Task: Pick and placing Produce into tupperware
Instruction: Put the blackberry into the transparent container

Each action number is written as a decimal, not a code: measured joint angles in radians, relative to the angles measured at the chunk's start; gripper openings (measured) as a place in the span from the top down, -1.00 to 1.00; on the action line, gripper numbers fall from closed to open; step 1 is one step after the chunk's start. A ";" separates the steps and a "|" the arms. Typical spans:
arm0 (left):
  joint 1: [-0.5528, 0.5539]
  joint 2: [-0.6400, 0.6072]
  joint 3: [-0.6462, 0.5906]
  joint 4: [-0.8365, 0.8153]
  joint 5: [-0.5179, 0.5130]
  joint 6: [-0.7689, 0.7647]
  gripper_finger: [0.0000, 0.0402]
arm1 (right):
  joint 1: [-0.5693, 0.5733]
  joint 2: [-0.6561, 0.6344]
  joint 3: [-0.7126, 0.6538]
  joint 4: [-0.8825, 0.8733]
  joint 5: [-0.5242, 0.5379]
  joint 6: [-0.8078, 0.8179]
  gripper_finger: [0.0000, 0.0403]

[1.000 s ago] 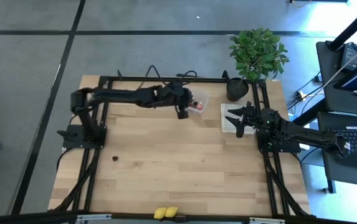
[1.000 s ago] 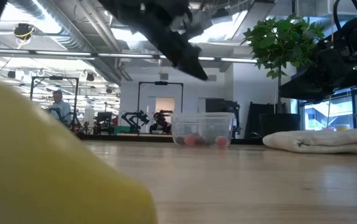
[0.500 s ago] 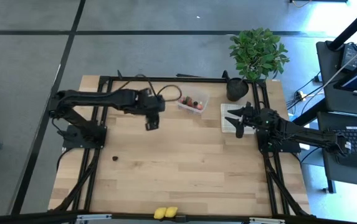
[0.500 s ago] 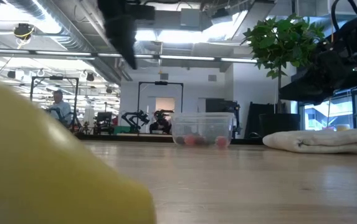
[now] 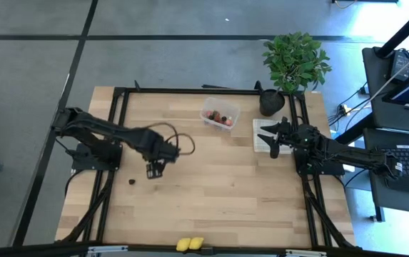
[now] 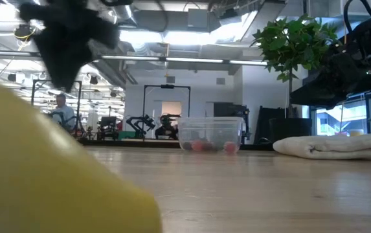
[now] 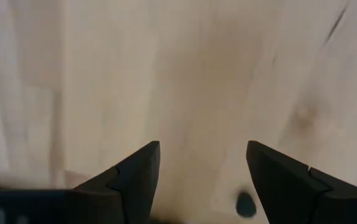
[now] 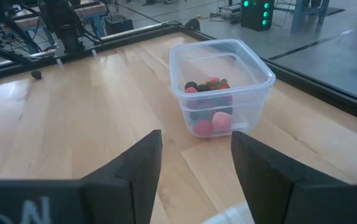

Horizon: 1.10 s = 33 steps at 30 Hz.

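The clear tupperware [image 5: 220, 114] stands at the table's far middle, with red and dark berries [image 8: 208, 87] inside. One dark round piece of produce [image 5: 131, 181] lies on the wood at the left. Two yellow lemon-like pieces [image 5: 190, 243] rest at the near edge, one looming large in the low view [image 6: 43, 181]. My left gripper [image 5: 154, 170] hangs open, pointing down over bare wood just right of the dark piece [image 7: 245, 204]. My right gripper [image 5: 272, 139] waits open over the cloth, its fingers pointing toward the tupperware [image 8: 222, 81].
A beige cloth [image 5: 261, 135] lies right of the tupperware. A potted plant [image 5: 295, 61] in a black pot [image 5: 272, 102] stands at the far right corner. Black frame rails [image 5: 190, 91] run along the table's edges. Bare wood [image 5: 218, 185] spreads across the middle.
My left gripper has swung away from above the tupperware toward the table's left and near edges, tipping over until it points straight down near the dark piece. The tupperware and its berries have stayed in place.
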State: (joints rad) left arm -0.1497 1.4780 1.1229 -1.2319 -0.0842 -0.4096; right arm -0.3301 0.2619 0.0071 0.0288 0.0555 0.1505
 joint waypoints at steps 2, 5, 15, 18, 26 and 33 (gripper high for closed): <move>-0.047 0.000 -0.034 -0.002 0.004 -0.047 -0.14 | 0.000 0.000 0.000 0.000 0.000 0.000 0.03; -0.120 0.000 -0.083 0.039 0.044 -0.110 -0.13 | 0.000 0.000 0.000 0.000 0.000 0.001 0.03; -0.349 -0.103 -0.233 0.119 0.084 -0.471 -0.15 | 0.000 0.000 0.000 0.000 0.003 -0.001 0.03; -0.397 -0.146 -0.264 0.167 0.075 -0.543 -0.15 | 0.000 0.000 0.000 0.001 0.003 -0.001 0.03; -0.487 -0.173 -0.367 0.184 0.078 -0.649 -0.15 | 0.000 0.000 0.000 0.002 0.004 -0.002 0.03; -0.519 -0.173 -0.443 0.253 0.105 -0.674 -0.15 | 0.000 0.000 0.000 0.005 0.005 -0.002 0.03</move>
State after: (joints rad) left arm -0.6691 1.3052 0.6801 -0.9784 0.0211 -1.0841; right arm -0.3300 0.2619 0.0071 0.0333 0.0604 0.1490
